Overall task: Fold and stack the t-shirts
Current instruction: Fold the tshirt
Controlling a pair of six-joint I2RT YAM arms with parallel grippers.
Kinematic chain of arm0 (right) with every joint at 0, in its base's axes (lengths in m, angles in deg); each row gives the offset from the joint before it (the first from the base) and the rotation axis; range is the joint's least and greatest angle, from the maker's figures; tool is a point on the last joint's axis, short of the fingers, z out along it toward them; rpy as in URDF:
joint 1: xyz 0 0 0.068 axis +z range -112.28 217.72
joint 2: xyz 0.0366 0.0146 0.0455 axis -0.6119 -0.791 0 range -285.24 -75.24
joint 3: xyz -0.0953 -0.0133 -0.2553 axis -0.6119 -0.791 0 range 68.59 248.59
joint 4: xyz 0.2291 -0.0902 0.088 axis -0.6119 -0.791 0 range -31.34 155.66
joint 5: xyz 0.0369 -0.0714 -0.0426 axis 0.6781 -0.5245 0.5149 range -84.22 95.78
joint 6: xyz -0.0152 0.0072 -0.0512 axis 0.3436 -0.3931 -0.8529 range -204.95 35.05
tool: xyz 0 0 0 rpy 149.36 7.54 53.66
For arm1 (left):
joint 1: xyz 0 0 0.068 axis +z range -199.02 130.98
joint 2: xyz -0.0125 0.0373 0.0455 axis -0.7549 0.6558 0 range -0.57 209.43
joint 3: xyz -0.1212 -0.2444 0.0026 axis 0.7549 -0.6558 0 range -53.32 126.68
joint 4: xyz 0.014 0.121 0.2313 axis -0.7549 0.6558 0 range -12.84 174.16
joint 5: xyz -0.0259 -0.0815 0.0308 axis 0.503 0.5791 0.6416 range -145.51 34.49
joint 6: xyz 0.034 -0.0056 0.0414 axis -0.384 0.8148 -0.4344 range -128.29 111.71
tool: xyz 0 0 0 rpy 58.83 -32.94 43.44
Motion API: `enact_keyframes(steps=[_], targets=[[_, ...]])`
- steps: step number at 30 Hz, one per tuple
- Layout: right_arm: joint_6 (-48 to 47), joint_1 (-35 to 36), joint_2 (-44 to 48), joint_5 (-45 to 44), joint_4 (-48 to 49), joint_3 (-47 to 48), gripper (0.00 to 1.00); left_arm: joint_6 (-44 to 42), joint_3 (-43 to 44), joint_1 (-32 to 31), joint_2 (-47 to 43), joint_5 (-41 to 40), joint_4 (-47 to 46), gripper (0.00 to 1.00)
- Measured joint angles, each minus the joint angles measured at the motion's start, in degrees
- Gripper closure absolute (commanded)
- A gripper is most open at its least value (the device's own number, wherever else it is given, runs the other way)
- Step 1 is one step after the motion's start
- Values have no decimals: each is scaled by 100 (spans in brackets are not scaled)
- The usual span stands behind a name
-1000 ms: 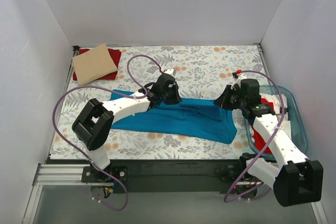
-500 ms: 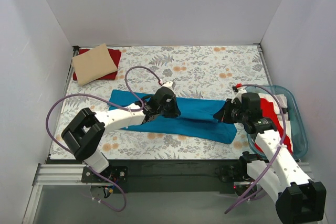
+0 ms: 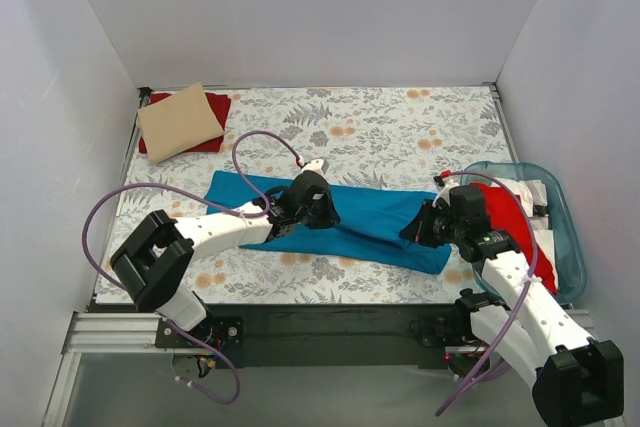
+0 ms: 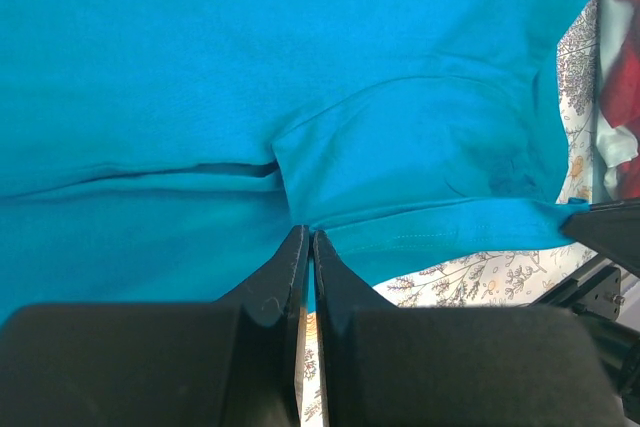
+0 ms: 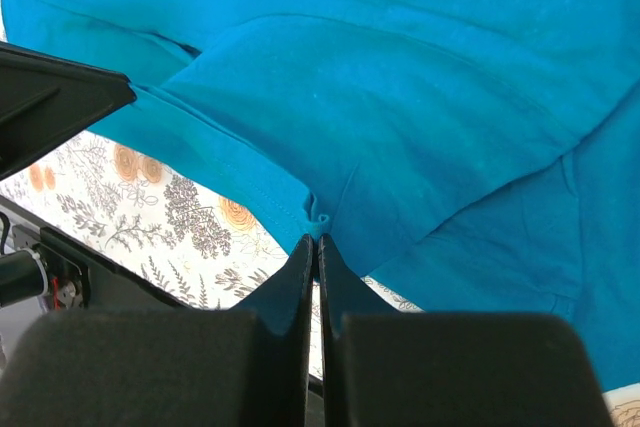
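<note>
The teal-blue t-shirt [image 3: 365, 217] lies stretched across the middle of the floral table cloth, folded lengthwise. My left gripper [image 3: 292, 219] is shut on its near edge at the left part; the wrist view shows the pinch [image 4: 304, 235] on the cloth [image 4: 200, 97]. My right gripper [image 3: 413, 229] is shut on the same folded edge at the right; its wrist view shows the pinch [image 5: 317, 239] on the hem [image 5: 400, 97]. A folded tan-beige t-shirt [image 3: 178, 121] lies on a folded red t-shirt [image 3: 215, 107] at the back left. More red t-shirts [image 3: 510, 217] sit in the tub.
A clear blue-tinted plastic tub [image 3: 565, 217] stands at the right edge, beside my right arm. The floral table cloth [image 3: 400, 127] covers the table. White walls close in the left, back and right sides.
Both grippers have pulled the shirt's far edge towards the near side, laying it over the near half. The shirt is still a band about as wide as before. The right arm has come forward.
</note>
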Motion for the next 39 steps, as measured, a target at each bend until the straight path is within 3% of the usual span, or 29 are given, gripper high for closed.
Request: enact_keyframes(steps=[18, 30, 35, 39], targets=[[227, 485, -966, -496, 326, -28, 96, 2, 57, -35, 533, -120, 90, 100], [151, 485, -802, -748, 385, -439, 92, -24, 166, -35, 549, -205, 350, 100], [144, 487, -804, -750, 420, -553, 82, -50, 210, -57, 673, -164, 356, 100], [103, 487, -796, -767, 420, -553, 66, -111, 212, -61, 704, -164, 415, 85]])
